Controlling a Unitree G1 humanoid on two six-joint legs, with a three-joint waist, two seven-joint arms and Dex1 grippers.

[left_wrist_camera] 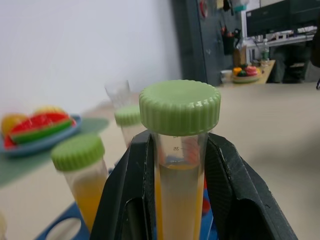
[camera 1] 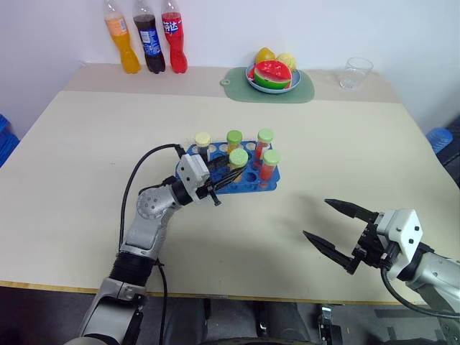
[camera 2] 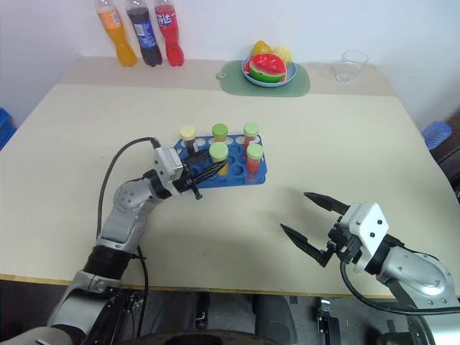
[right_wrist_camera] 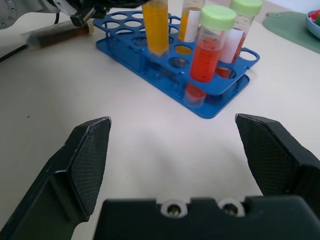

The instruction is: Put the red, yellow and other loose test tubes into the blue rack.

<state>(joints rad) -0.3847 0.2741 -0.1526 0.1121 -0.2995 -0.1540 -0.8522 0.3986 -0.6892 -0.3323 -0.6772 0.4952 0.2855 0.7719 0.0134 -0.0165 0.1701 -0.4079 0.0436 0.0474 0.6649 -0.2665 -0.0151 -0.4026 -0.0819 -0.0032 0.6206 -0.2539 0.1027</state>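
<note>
**Left gripper clamps a yellow tube over the blue rack; right gripper waits spread wide**

Nearest the head camera, the right gripper (camera 1: 332, 224) hangs just above the bare tabletop (camera 1: 86, 144) with its two black fingers spread wide and nothing between them. Its tips aim toward the blue rack (camera 1: 267, 185), which sits well apart from it, ahead and toward the robot's left.

Across from it, the left gripper (camera 1: 228, 177) is closed on a green-capped tube of yellow liquid (left_wrist_camera: 179, 150). In the left wrist view both fingers (left_wrist_camera: 127, 190) press the tube's sides just under the cap, holding it upright. This tube is over the near side of the rack; whether its foot is already in a hole cannot be made out.

Around the held tube, other tubes stand upright in the rack: a pale-capped dark one (camera 1: 203, 143) just beyond the gripper, a green-capped yellow one (camera 1: 234, 139) behind it, and two green-capped red ones (camera 1: 265, 141) (camera 1: 271, 164) on the side away from the gripper.

Far beyond both grippers, at the table's back edge, stand three soda bottles (camera 1: 149, 34), a green mat (camera 1: 305, 90) with a plate of toy fruit (camera 1: 273, 75), and a clear cup (camera 1: 355, 72).
</note>
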